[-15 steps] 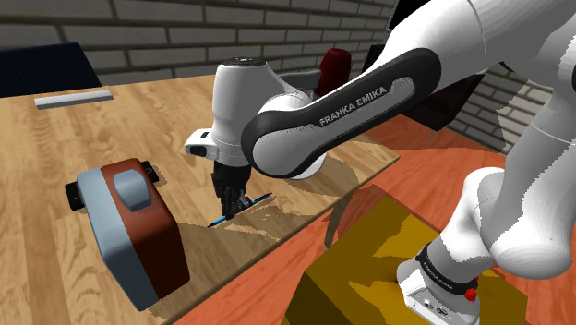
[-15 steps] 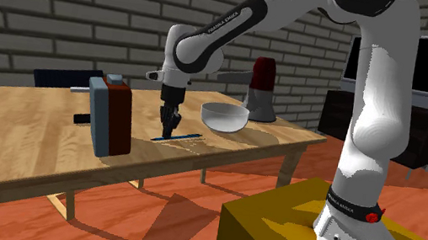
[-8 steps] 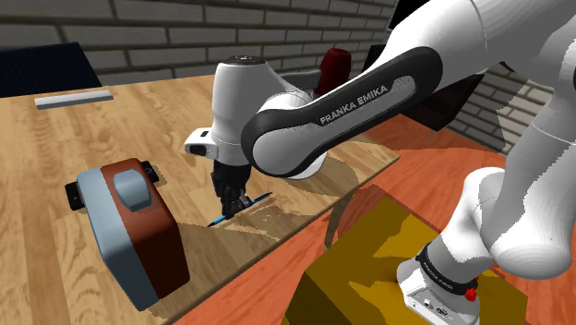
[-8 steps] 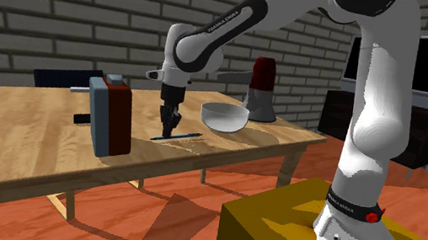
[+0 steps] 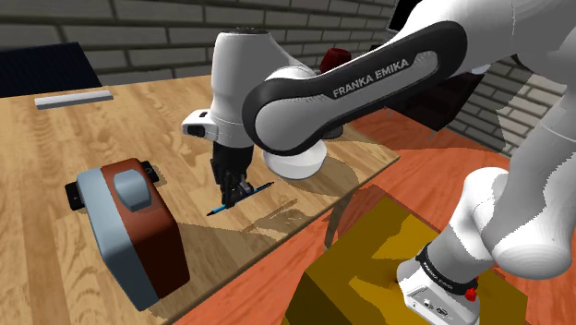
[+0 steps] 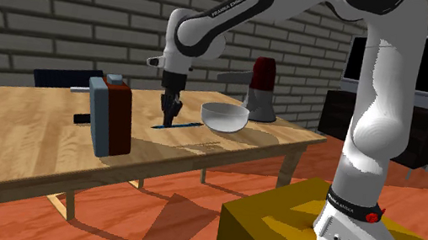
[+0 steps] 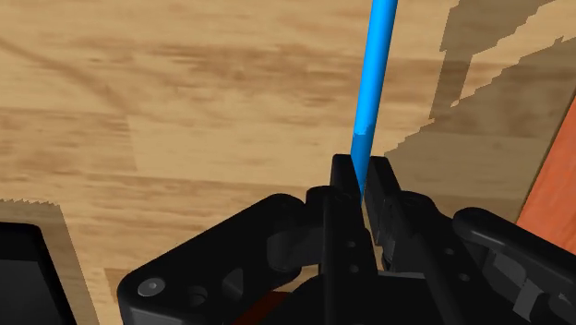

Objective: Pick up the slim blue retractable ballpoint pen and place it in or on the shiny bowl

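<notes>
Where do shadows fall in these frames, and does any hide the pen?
Shoulder view: the arm's shadow darkens the table beside the pen, which reads clearly. Second exterior view: a dark shadow on the floor by the table. Wrist view: jagged-edged shadow patches on the wood; the pen is bright in the gripper.

Surface materials and finishes at the work surface.
The table (image 5: pixel 138 120) is rendered in pale wood with a plain grain, smooth and faintly satin. The pen (image 7: pixel 374 65) is shown as a smooth, evenly bright blue rod; its material cannot be told. The gripper (image 7: pixel 362 175) is drawn in black with a dull sheen along its edges, and the arm (image 5: pixel 235 92) is given a glossy white shell. The bowl (image 6: pixel 223 118) is seen as pale and smooth, with a soft shine. The wall (image 6: pixel 65 10) is laid in rough grey brick, the floor (image 5: pixel 443 175) in reddish wood boards, and the stand (image 5: pixel 369 258) is coloured a flat, matt yellow.
</notes>
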You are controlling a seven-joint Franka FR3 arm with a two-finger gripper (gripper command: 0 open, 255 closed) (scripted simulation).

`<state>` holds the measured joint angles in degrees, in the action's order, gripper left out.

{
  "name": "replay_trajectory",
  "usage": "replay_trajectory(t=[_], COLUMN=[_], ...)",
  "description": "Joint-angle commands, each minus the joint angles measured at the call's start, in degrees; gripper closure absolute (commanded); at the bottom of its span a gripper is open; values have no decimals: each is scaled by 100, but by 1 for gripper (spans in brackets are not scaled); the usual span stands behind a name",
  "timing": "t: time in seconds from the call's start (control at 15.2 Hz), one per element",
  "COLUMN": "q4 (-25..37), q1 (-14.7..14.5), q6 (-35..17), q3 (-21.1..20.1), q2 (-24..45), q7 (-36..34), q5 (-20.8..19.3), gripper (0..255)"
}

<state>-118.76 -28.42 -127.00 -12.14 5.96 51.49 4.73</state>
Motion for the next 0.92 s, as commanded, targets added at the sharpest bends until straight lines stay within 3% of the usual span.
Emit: replay_trajectory(t=[0.0,0.86], q4=[78,693], q1=[0,21], q6=[148,1102], q3=[-3,6], q2=[-69,-414], q7=[-8,-39], q5=[9,45], gripper=[255,255])
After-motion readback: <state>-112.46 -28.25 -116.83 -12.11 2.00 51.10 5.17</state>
